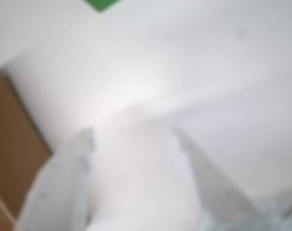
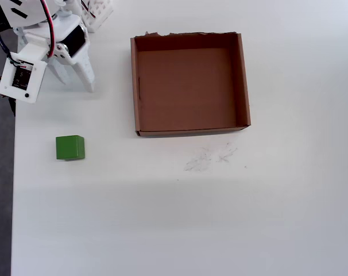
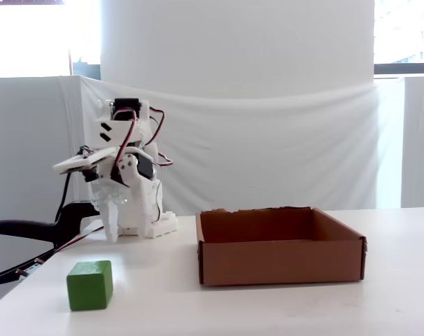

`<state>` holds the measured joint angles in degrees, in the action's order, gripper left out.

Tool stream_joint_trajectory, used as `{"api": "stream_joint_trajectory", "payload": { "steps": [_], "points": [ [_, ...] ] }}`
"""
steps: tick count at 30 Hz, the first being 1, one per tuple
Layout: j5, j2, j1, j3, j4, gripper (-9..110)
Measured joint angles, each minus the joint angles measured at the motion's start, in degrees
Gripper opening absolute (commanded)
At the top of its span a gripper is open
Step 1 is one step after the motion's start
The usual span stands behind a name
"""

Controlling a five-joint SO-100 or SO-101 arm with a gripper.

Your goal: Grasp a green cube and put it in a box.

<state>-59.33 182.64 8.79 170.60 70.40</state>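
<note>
My claw hangs above the white bench with its two pale fingers spread apart and nothing between them; the wrist view is badly blurred, but bare bench shows in the gap. In the overhead view my claw sits near the top left corner, tips pointing down toward the surface, well short of the cube. The green cube rests flat on the bench, alone, near the left edge and below my arm in that view; in the fixed view the cube stands at the front left, apart from everything else. The box lies to the right of the cube, well apart from it, open side up and empty, with its far rim ragged. From the side the box shows low brown walls.
</note>
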Motion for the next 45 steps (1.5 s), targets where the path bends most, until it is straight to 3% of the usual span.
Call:
{"api": "stream_joint_trajectory", "payload": {
  "steps": [30,36,45],
  "points": [
    [0.00,-1.05,-0.18,-0.09,-0.09,26],
    [-0.97,-11.51,-0.79,-7.47,-2.72,28],
    [-10.63,-37.27,-3.78,-25.58,-5.98,34]
  ]
}}
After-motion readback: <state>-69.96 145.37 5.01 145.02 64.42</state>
